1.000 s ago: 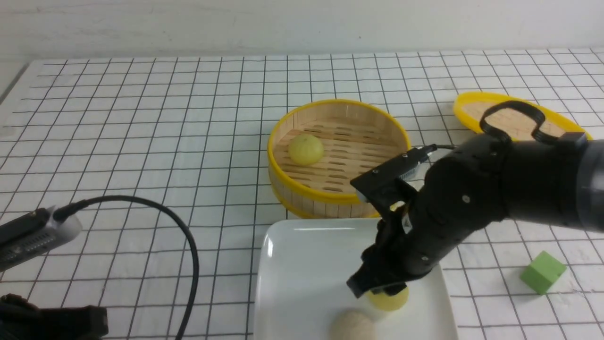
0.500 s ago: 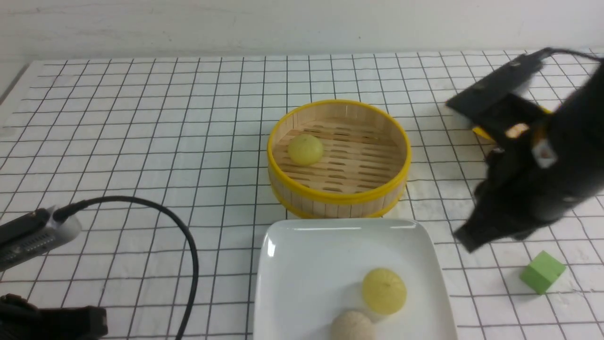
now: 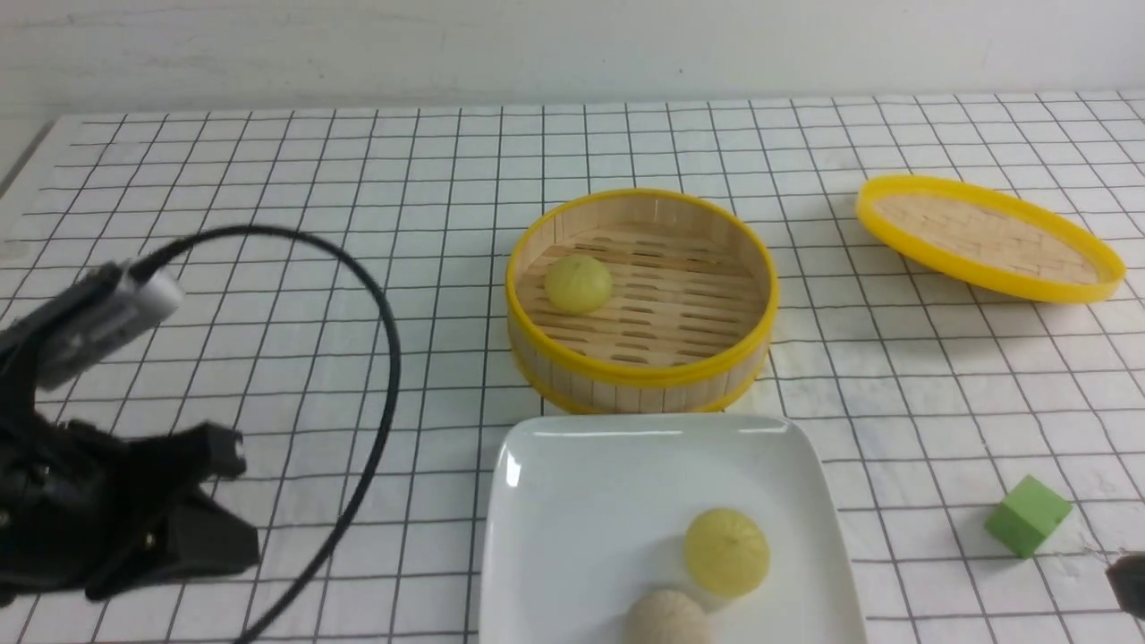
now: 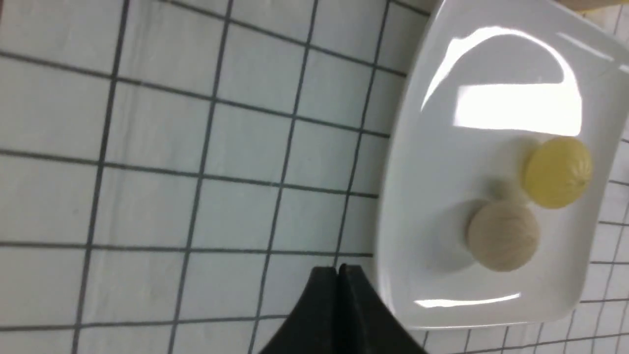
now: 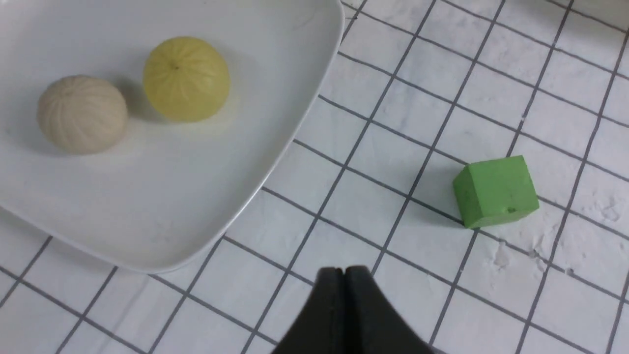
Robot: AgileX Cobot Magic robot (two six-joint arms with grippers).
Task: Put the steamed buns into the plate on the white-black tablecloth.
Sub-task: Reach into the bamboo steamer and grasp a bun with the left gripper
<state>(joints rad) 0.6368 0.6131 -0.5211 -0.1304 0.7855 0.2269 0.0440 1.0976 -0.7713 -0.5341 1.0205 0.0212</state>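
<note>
— Where are the steamed buns?

— There are 3, in 2 separate places. 1 yellow-green bun (image 3: 726,552) is on the white plate (image 3: 572,537), close beside a beige bun (image 3: 667,619). The other yellow-green bun (image 3: 578,284) sits inside the round bamboo steamer (image 3: 640,371), towards its left side in the front view.

— And the plate itself?

— On the white-black tablecloth (image 3: 429,313), in front of the steamer, on the robot's side.

— What about the left hand (image 4: 342,270)?

— Shut, fingertips together, with nothing held. It's over the tablecloth, near the plate's edge.

— The right hand (image 5: 344,270)?

— Closed as well — its 2 fingertips meet over the cloth, and it holds nothing. Only a little of that arm (image 3: 1129,581) shows in the front view, at the lower right.

— Anything else on the cloth?

— A green block (image 3: 1029,516), to the right of the plate and apart from it, and a yellow-rimmed bamboo lid (image 3: 988,234) farther back on the right — it's well apart from the plate.
</note>
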